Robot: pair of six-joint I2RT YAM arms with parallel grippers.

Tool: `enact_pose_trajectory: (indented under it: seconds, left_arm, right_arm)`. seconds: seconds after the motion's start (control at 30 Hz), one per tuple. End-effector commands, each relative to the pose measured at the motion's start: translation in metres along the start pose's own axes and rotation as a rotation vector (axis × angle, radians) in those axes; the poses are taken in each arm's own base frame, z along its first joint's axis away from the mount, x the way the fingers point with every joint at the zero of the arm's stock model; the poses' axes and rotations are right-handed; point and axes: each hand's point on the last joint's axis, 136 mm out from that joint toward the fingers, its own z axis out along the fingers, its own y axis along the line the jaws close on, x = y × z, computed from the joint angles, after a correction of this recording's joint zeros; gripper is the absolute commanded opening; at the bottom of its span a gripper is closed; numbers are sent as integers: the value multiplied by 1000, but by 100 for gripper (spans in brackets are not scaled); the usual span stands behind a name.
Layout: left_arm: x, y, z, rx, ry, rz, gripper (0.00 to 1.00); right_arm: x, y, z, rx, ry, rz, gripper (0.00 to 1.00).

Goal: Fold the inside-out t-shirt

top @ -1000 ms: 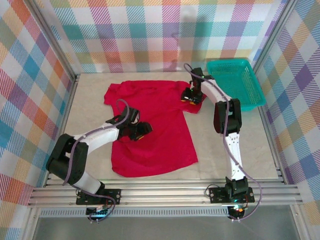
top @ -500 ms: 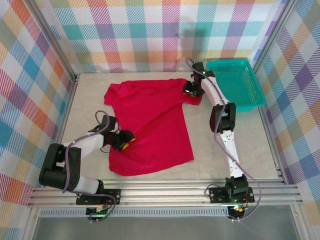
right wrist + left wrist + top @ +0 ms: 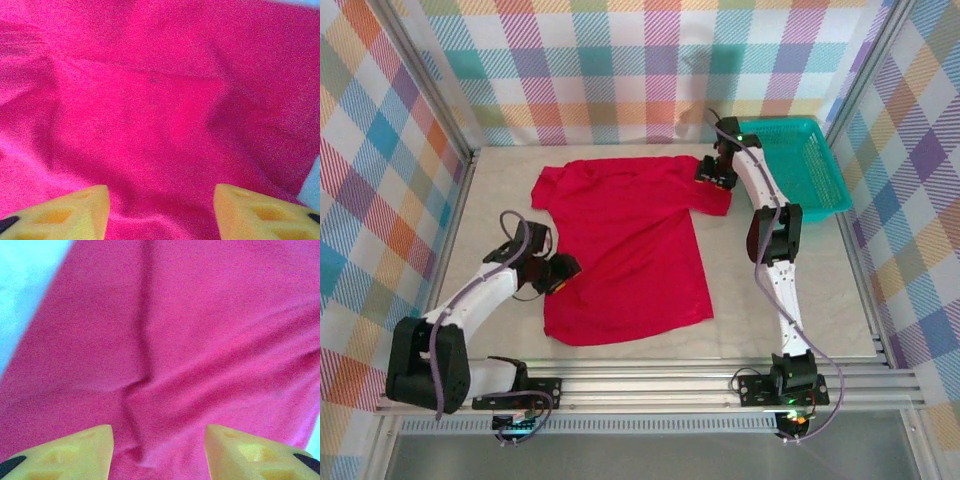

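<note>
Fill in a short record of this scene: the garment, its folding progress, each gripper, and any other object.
garment: red t-shirt, spread out on the table
folding: no fold made yet
left gripper: on the shirt's left edge, towards the hem, fingers apart over the cloth
right gripper: at the right sleeve, fingers apart over the cloth
other object: teal basket in the far right corner, just beyond the right sleeve
</note>
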Motion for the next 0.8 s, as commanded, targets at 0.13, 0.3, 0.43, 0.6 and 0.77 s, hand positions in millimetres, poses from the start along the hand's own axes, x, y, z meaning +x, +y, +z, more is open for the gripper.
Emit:
enact_pose_trajectory:
  seconds: [0.13,0.3,0.43,0.6,0.77]
  left_arm:
    - [18,-69,-4,91,-60,83,53]
    - [33,-83,24,118,-25,77,54]
    - [41,-81,48,100,38,93,55]
    - [41,-54,78,26,124,44,56]
    - [18,-15,98,-32,184,-41,56]
  right_arm:
    - [-1,83,-36,-235,-65,-150,60]
    - [10,105,-10,-359,-17,-152,61]
    - [17,99,16,-356,18,-114,61]
    - [29,46,44,-208,103,6,61]
    - [60,13,51,-104,200,44,60]
